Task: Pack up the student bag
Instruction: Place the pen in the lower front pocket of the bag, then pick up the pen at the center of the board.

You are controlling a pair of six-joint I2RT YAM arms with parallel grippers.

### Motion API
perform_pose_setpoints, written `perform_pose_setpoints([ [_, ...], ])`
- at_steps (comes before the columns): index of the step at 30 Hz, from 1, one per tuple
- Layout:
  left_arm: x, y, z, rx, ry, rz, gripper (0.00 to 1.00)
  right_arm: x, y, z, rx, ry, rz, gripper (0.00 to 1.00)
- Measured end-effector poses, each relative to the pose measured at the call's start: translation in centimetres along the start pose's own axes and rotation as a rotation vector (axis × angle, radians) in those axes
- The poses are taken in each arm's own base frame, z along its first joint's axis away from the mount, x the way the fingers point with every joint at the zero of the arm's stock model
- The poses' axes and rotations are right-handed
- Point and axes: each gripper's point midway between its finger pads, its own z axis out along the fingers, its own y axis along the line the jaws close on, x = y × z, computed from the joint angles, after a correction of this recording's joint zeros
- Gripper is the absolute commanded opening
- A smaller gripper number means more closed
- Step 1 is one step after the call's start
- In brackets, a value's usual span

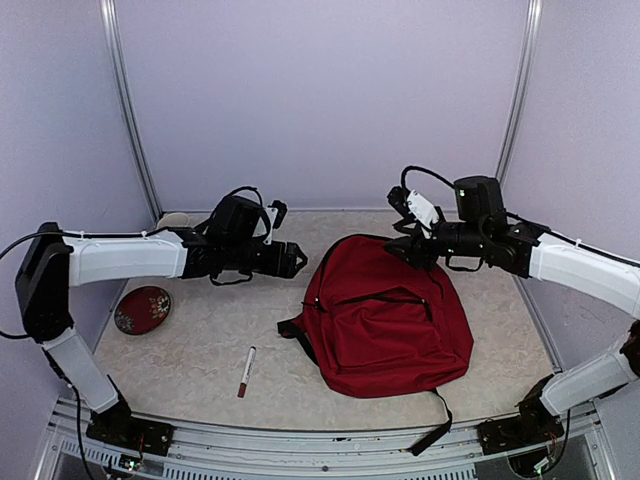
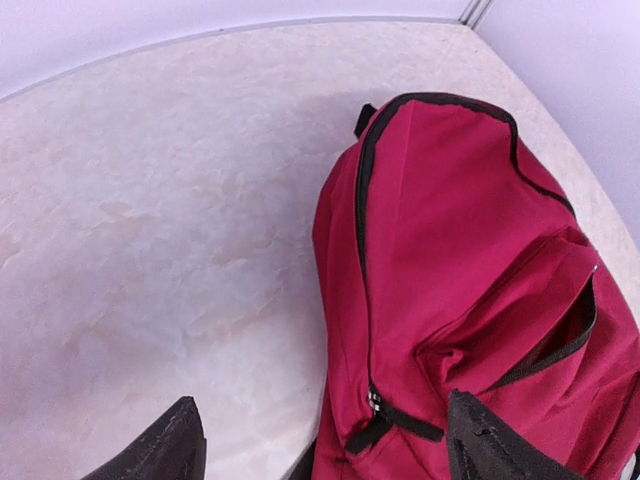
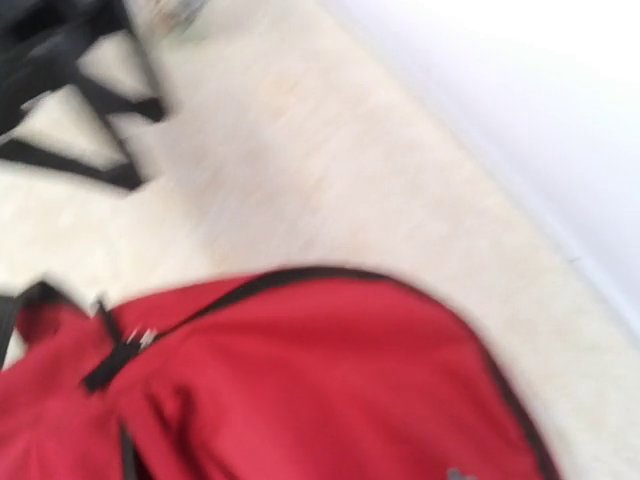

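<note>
Mostly flat, dark-red fabric student bag (image 1: 385, 325), black zipper (image 2: 360, 230), mottled table (image 1: 200, 350)

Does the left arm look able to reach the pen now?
Probably yes: the pen lies alone on the table, nothing over it, and the left gripper hangs open and empty beside the bag.

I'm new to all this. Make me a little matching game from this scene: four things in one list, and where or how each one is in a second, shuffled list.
Things:
1. student bag
2. pen
3. round red dish
4. left pincer

Descriptions:
A. open, pointing toward the top of the bag
B. lying flat, right of the middle of the table
C. near the table's left edge
D. lying toward the front, left of the bag

Pairs: 1-B, 2-D, 3-C, 4-A
</note>
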Motion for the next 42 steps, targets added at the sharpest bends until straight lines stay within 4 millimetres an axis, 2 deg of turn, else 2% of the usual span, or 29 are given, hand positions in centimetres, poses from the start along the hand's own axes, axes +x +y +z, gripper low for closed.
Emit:
perform_pose_setpoints([
  [2,0.5,-0.5,-1.8,-0.071,0.027,0.03,0.79,-0.7,-0.7,-0.7,0.047,-0.022,0.024,0.52],
  [3,1.5,-0.7,-2.6,-0.103,0.056,0.037,0.79,-0.7,-1.1,-0.8,0.074,-0.02,0.041,0.52],
  [5,5.2,-1.0,-4.0,-0.153,0.152,0.044,0.79,-0.2,-1.7,-0.8,0.111,-0.004,0.074,0.52],
  [6,8.8,-0.2,-5.1,-0.197,0.244,0.033,0.8,0.1,-1.9,-0.7,0.126,0.009,0.09,0.52],
  [7,10.1,-0.6,-5.4,-0.197,0.276,0.044,0.8,0.6,-2.0,-0.6,0.136,0.021,0.106,0.52],
  [10,16.8,0.8,-7.6,-0.264,0.448,0.026,0.79,1.7,-2.1,-0.4,0.157,0.05,0.139,0.52],
  [13,20.7,2.2,-9.3,-0.32,0.548,0.002,0.79,2.3,-2.2,-0.2,0.168,0.068,0.154,0.52],
  [15,22.0,2.2,-9.7,-0.333,0.58,-0.004,0.76,2.7,-2.3,-0.1,0.173,0.08,0.164,0.52],
  [19,23.6,1.4,-9.6,-0.322,0.618,-0.006,0.57,2.9,-2.3,-0.1,0.181,0.091,0.171,0.52],
  [21,24.4,1.4,-9.4,-0.327,0.638,-0.006,0.54,3.1,-2.3,-0.1,0.183,0.095,0.173,0.52],
  [23,25.0,1.6,-9.3,-0.332,0.651,-0.006,0.47,3.4,-2.2,-0.2,0.182,0.101,0.174,0.52],
  [27,24.9,1.7,-9.2,-0.337,0.643,-0.009,0.27,3.3,-2.2,-0.5,0.187,0.096,0.171,0.52],
  [31,24.9,1.8,-9.0,-0.34,0.632,-0.008,0.0,2.9,-2.3,-0.9,0.195,0.085,0.166,0.52],
  [38,24.6,1.2,-8.5,-0.297,0.607,-0.01,0.0,2.8,-2.1,-0.8,0.177,0.079,0.169,0.51],
  [42,24.5,1.2,-8.5,-0.282,0.582,-0.016,0.0,2.1,-0.5,-0.3,0.109,0.054,0.182,0.51],
])
